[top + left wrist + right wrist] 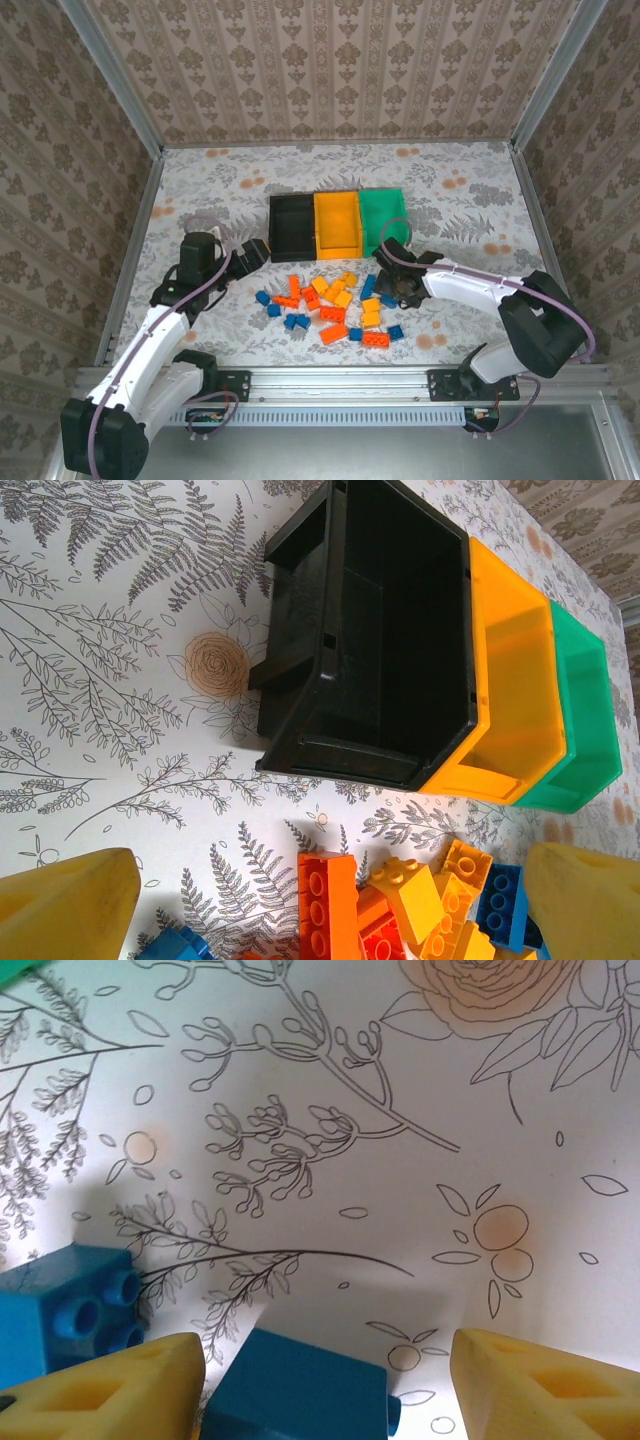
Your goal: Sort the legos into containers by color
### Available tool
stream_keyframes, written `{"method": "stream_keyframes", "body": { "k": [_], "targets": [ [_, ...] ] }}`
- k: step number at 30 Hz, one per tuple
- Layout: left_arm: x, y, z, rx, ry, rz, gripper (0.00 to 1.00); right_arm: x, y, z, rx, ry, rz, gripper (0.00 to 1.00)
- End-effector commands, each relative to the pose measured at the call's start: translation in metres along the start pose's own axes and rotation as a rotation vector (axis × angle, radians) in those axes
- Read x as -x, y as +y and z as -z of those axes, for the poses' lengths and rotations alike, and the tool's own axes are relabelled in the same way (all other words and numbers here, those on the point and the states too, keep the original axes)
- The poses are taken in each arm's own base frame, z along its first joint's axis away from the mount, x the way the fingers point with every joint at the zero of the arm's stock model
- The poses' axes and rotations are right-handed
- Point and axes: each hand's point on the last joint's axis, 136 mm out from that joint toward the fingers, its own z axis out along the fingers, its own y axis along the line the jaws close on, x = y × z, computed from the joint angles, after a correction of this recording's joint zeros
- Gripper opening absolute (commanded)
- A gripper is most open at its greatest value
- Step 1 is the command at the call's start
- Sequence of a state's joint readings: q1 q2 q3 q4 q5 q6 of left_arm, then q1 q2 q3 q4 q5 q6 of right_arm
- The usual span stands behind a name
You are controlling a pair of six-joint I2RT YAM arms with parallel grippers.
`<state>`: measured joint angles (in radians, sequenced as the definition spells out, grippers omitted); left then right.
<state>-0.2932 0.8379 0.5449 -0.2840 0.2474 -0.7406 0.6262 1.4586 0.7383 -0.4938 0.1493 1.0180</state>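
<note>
Though joined, containers point(337, 222) all empty

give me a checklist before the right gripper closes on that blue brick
1. Right gripper open: ok.
2. Blue brick between its fingers: ok, though off centre.
3. Second blue brick clear of the fingers: cannot tell, it lies right beside one.
4. Left gripper open, well apart from the right: ok.
5. Black bin, orange bin and green bin empty: ok.
6. Bin meant for blue: cannot tell, none is blue.
</note>
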Motion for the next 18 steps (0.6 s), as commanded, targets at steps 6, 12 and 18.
{"method": "stream_keyframes", "body": {
  "k": [6,12,18],
  "targets": [
    [0.003,-0.002,0.002,0.003,-0.004,-0.001,1.0,-0.022,-0.008,-0.011,0.022,0.115,-0.017,0.59],
    [0.004,-0.001,0.001,0.013,-0.002,-0.002,1.0,-0.022,-0.01,0.0,0.045,0.117,0.004,0.49],
    [0.003,0.001,-0.002,0.021,0.011,0.005,1.0,-0.012,0.0,0.025,0.112,0.086,0.041,0.35]
  ]
}}
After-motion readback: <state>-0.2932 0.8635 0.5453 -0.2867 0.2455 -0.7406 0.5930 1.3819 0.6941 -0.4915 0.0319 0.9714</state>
